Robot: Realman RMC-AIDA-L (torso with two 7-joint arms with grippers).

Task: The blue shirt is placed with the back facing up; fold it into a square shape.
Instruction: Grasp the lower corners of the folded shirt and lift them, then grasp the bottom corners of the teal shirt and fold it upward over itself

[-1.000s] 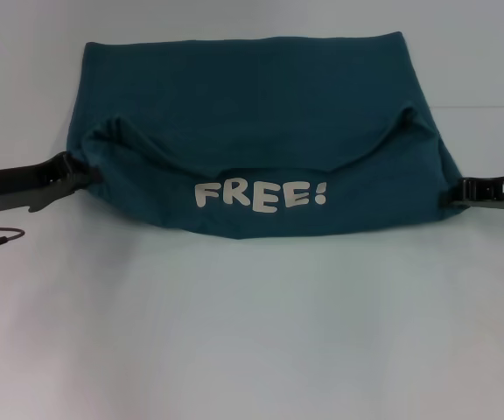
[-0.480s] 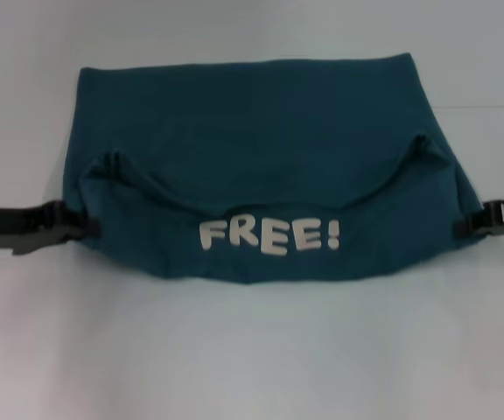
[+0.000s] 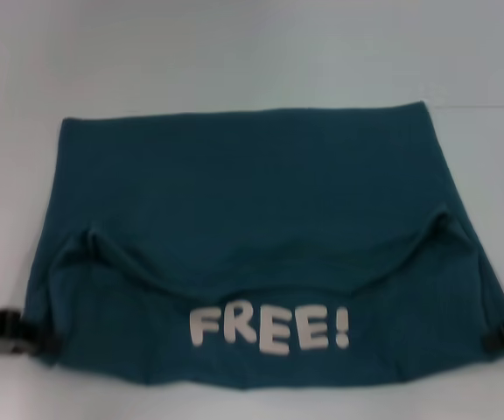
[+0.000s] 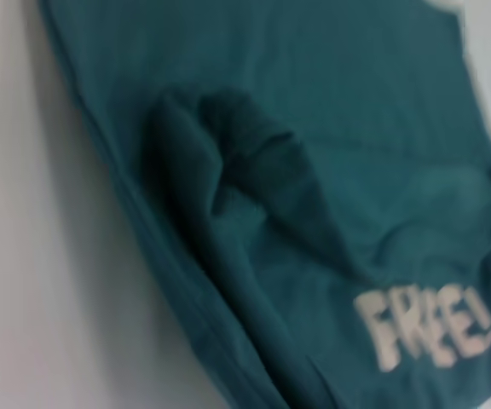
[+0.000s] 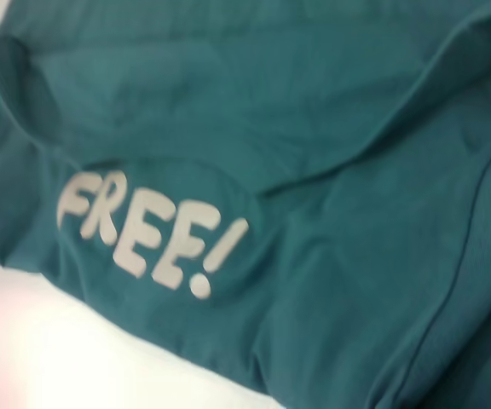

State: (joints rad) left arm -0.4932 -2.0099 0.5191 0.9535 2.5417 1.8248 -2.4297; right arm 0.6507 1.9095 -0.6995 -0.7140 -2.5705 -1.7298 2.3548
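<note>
surface: plain white tabletop (image 3: 234, 52) | light: even, soft | walls, floor, windows: unseen

Blue shirt (image 3: 261, 219): dark teal-blue, plain, no pattern on the flat upper panel. Folded-up near band carried 1 word, "FREE!" (image 3: 269, 328), in white/off-white chunky letters; same lettering showed in both wrist views. Table (image 3: 234, 52): pale grey-white, uniform. Left gripper (image 3: 38, 337) & right gripper (image 3: 501, 337): black, at shirt's 2 near corners. Folds read as darker teal shadow.
</note>
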